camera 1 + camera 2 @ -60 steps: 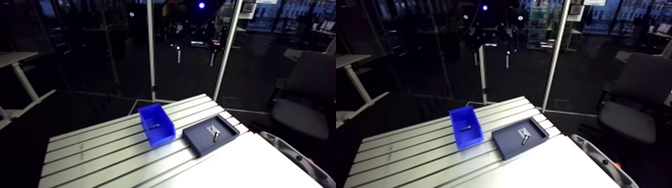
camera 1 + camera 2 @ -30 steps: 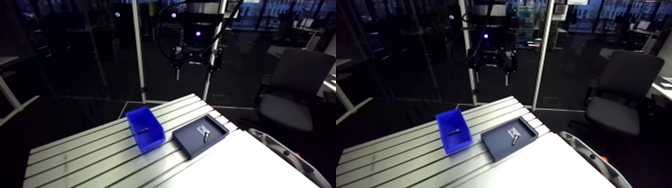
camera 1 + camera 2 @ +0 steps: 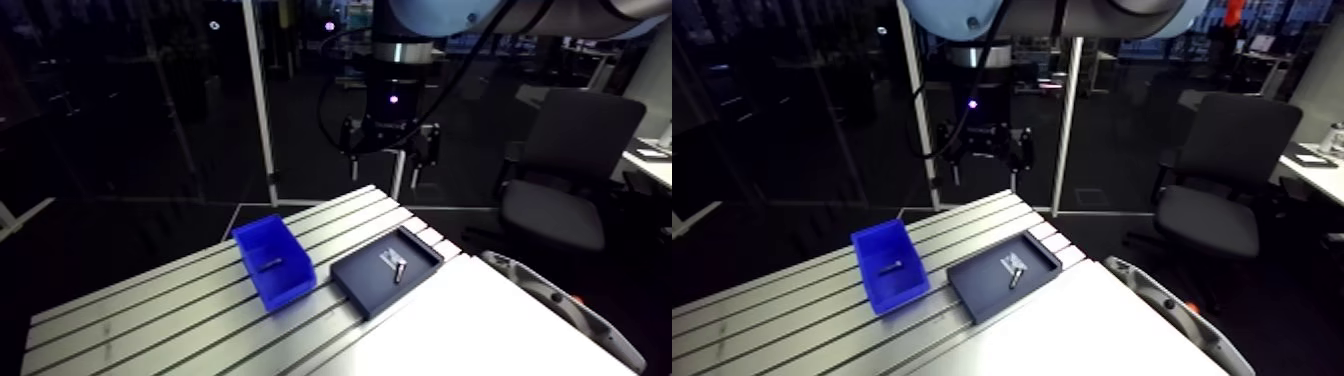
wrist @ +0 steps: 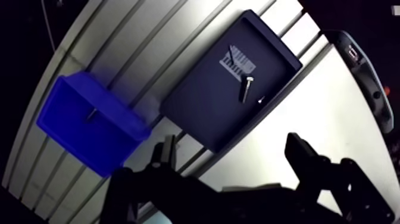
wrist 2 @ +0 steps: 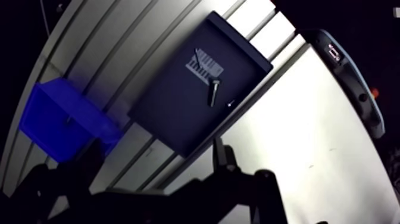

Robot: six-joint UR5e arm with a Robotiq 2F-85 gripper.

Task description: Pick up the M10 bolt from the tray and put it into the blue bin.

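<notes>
Wrist view shows you the gripper [image 4: 232, 150] with its 2 fingers [image 4: 166, 152] spread wide apart and nothing between them. It is clear of every object, and from this camera the gap between the fingers falls over the tray's edge.

The tray [image 4: 196, 101] is dark, shallow and rectangular, and it rests flat on the slotted table [image 4: 119, 53]. The M10 bolt [image 4: 245, 89] lies on its side on the tray floor, roughly at the tray's middle. One end of it is just beside a white striped label [image 4: 237, 61] on the same floor. A tiny bright speck [image 4: 261, 100] sits in the tray close to the bolt; you cannot tell what it is.

The blue bin [image 4: 89, 128] stands upright just beside 1 side of the tray. On its floor lies 1 small fastener [image 4: 91, 113], too small to identify. On the tray's opposite side a smooth white surface [image 4: 309, 107] runs along the tray.

The arm view confirms the gripper hanging well above the tray, at its far end, touching neither tray nor bin.
</notes>
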